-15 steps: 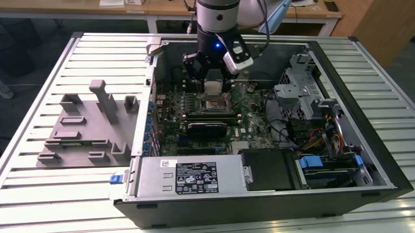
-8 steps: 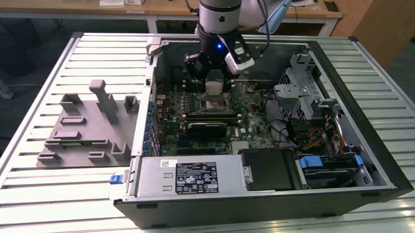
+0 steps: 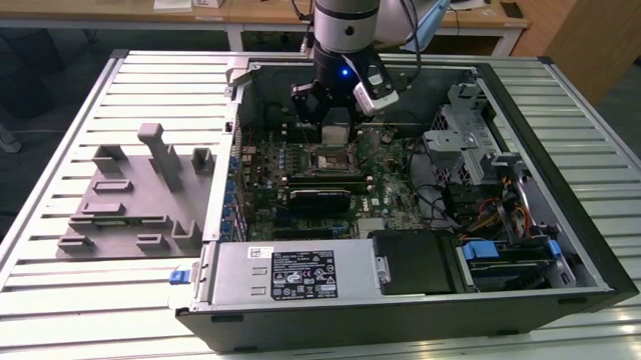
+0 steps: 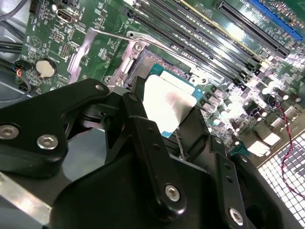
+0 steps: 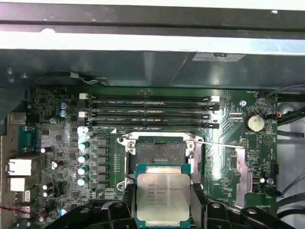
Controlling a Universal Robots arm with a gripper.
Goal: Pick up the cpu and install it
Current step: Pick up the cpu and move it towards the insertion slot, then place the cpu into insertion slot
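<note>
- Pincer (image 3: 335, 129): clamped on the cpu (image 5: 163, 195), a finger against each side edge, inside the open computer case (image 3: 401, 330).
- Cpu: metal top up, held over the motherboard (image 5: 228, 157), close by the open socket (image 5: 159, 151), not seated.
- Grey fixture (image 3: 130, 202): on the slatted surface (image 3: 60, 300), at the exterior view's left of the case.

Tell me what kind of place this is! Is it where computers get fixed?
Probably a robot lab or workshop rather than a repair shop. A robot arm holds the cpu over an open computer case. The case sits on a slatted metal table, with wooden desks beyond it.
</note>
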